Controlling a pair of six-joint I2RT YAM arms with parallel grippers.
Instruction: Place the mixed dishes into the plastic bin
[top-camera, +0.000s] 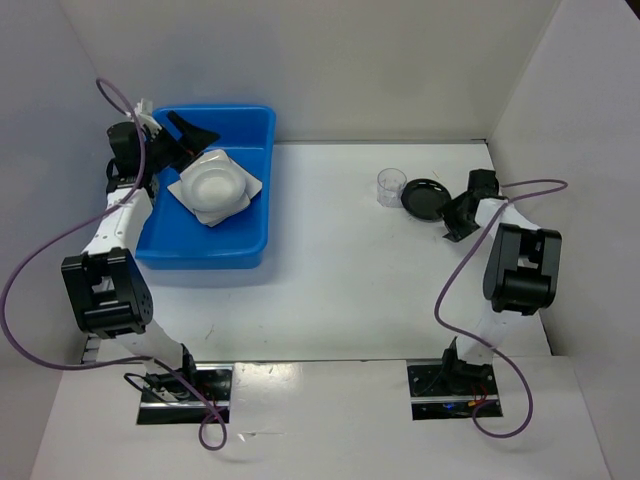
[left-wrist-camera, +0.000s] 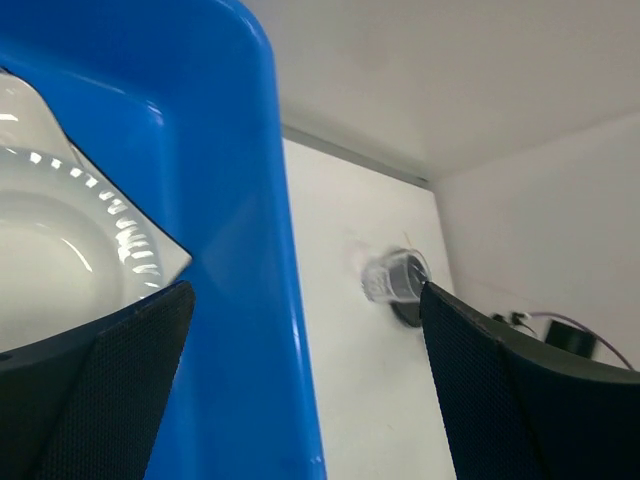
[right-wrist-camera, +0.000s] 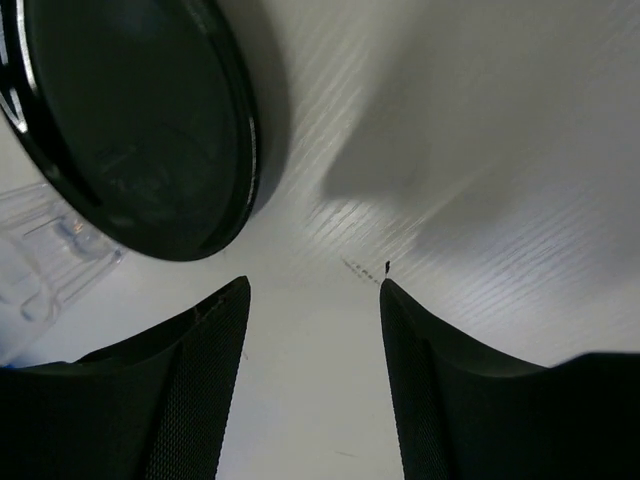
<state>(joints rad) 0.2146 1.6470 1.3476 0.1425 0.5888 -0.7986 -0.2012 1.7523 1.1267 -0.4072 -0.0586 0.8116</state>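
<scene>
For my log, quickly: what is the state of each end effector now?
Left end effector: open, holding nothing.
Right end effector: open, holding nothing.

Wide bare table (top-camera: 340, 270) between the blue plastic bin (top-camera: 200, 262) and the clear cup (top-camera: 391, 187), cup just beside the black bowl (top-camera: 424, 198), stack of white dishes (top-camera: 213, 185) filling the bin's middle, free blue floor at its near end, right gripper (top-camera: 455, 213) close at the bowl's right side.

Black bowl (right-wrist-camera: 130, 120) partly past the top edge, ahead-left of the right pincer (right-wrist-camera: 315, 290); clear cup (right-wrist-camera: 45, 260) (blurred) beside it.
</scene>
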